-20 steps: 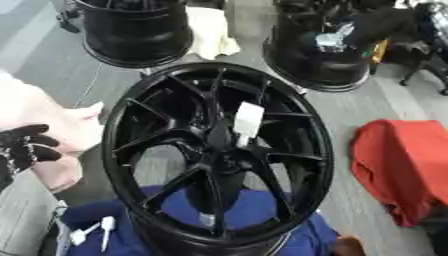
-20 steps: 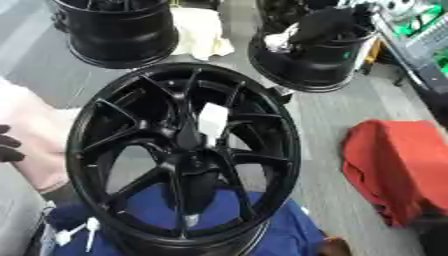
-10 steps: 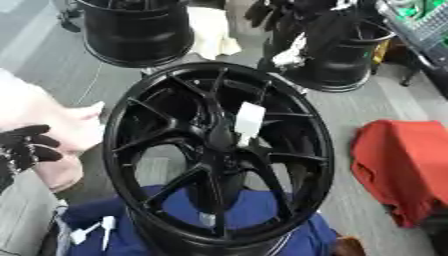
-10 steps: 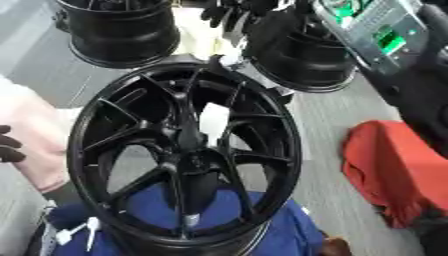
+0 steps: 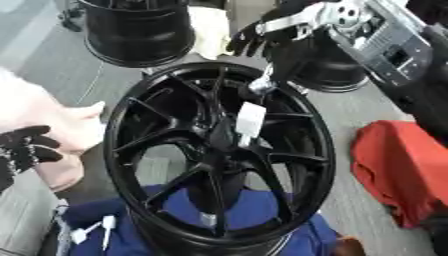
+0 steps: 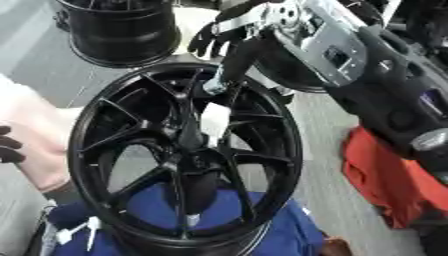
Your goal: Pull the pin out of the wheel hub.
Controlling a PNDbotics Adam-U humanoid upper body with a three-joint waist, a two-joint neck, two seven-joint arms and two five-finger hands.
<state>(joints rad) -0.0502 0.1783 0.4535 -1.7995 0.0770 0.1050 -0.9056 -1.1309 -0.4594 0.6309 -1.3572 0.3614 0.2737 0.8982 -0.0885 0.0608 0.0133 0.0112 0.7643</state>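
Left eye: my right hand [image 5: 262, 32], fingers spread, hangs top centre above the wheel [image 5: 219, 155]; left hand [image 5: 24, 150] open empty, left edge. Right eye: white tag [image 6: 214, 122] at hub; pin itself unclear. Approach step; next, reach down & pinch.

From where I sit, the light is even and fairly bright, diffuse from overhead, with no hard shadows on the grey floor [image 5: 367, 107]. Everything looks soft. My right arm [image 6: 367, 60] is smeared most, its silver plates washed pale. The black wheel [image 5: 219, 155] shows only faint sheen along its spokes, detail lost in the dark. The white tag [image 5: 249, 120] near the hub glares slightly, unreadable. The red cloth [image 5: 398, 170] blurs at the edge.
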